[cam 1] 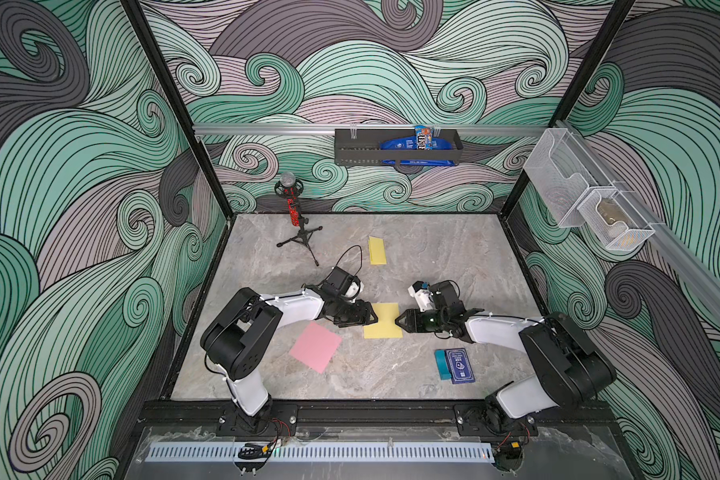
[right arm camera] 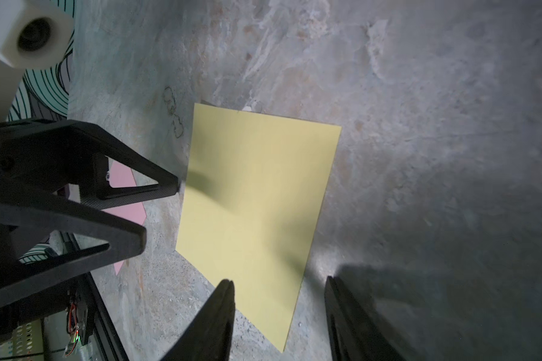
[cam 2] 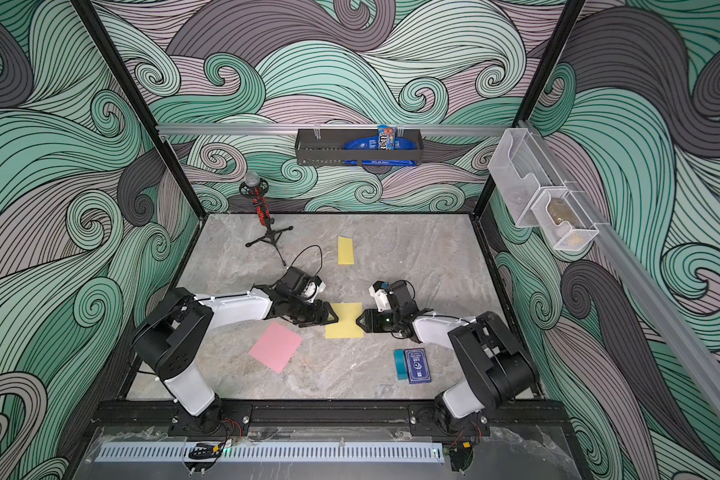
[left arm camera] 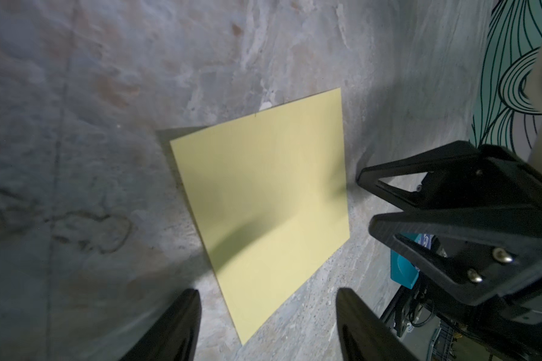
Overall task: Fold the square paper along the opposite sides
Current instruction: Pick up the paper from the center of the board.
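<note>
Yellow paper (cam 1: 383,328) lies flat and unfolded mid-way across the bench (cam 1: 433,257); left claw (cam 1: 376,319) and right claw (cam 1: 397,321), both parted and empty, flank its opposite edges, so the next move is probably pinching an edge.

In both top views the left gripper (cam 1: 374,319) and right gripper (cam 1: 398,321) cover parts of the yellow square paper's (cam 1: 385,330) side edges. Each wrist view cuts off its own gripper's fingers (left arm camera: 182,328) (right arm camera: 213,328). The blue card box's (cam 1: 460,365) print is too small to read. The mesh bin's (cam 1: 636,239) contents are unclear.
</note>
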Controlling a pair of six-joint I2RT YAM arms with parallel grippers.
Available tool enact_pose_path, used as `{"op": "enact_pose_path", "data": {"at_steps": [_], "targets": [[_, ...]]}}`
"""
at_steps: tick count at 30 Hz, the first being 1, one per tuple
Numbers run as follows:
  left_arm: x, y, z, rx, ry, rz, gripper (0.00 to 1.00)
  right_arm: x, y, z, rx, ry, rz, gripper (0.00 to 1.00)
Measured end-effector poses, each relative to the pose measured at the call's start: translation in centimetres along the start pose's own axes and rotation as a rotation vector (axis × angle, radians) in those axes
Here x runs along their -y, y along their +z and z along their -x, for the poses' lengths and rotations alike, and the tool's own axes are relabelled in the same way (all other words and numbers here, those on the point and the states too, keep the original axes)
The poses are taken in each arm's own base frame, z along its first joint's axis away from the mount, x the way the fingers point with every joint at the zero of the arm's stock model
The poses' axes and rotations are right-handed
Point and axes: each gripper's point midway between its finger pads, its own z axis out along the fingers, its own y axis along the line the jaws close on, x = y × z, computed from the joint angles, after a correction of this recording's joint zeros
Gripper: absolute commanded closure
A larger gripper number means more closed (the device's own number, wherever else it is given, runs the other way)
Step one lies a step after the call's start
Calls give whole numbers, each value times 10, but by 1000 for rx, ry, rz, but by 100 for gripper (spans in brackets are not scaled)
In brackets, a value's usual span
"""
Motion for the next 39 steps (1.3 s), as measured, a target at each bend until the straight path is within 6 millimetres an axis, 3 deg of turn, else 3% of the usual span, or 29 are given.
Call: {"op": "enact_pose_path", "data": {"at_steps": [17,22,29,35,39], "targets": [[3,4,4,6,18,-14,28,-29,25,0,-21,-71,122,56],[1,4,5,9,23,-3,38,-34,30,3,-25,-77,145,56],[-6,9,2,-4,18,14,64,-41,34,0,-39,-88,163,56],[-12,8,3,-4,2,30,72,-44,26,3,-33,-86,162,54],[-12,-4,6,4,-17,25,72,-60,3,27,44,-112,189,53]]}}
